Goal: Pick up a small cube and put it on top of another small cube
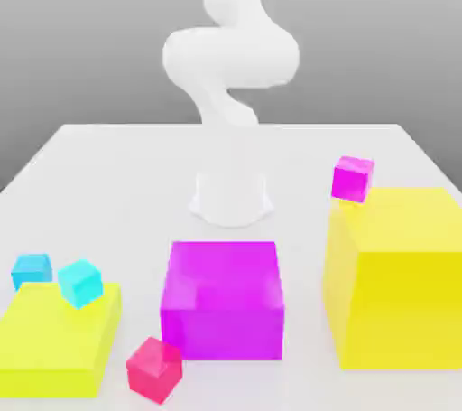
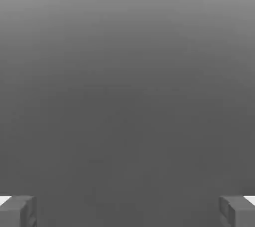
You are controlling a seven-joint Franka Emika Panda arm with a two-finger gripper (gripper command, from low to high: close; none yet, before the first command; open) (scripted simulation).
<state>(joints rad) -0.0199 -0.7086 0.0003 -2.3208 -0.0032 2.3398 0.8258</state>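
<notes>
Exterior view first: the white arm (image 1: 230,66) is rising from its round base (image 1: 231,197) at the far middle of the white table (image 1: 108,156) and bending over at its top; I cannot make out the jaws here. Ahead of the base a large magenta block (image 1: 223,299) is sitting at the near middle. On the exterior view's right a tall yellow block (image 1: 397,278) is standing, and a small magenta cube (image 1: 352,178) is perching, tilted, at its far upper corner. On the exterior view's left a low yellow slab (image 1: 59,339) is lying; a small cyan cube (image 1: 80,282) is resting tilted on its far edge, and a second small cyan cube (image 1: 32,269) is sitting just beside it, further to the exterior view's left. A small red-pink cube (image 1: 154,367) is lying on the table between the slab and the large magenta block, touching neither as far as I can tell.

Hand view next: the gripper (image 2: 127,211) is showing two grey fingertips (image 2: 17,211), each at an opposite edge of the picture, so the jaws are standing wide apart. Nothing is sitting between the jaws, only a plain grey backdrop (image 2: 127,81). None of the small cubes is lying near the jaws in this view, so no cube is being held.
</notes>
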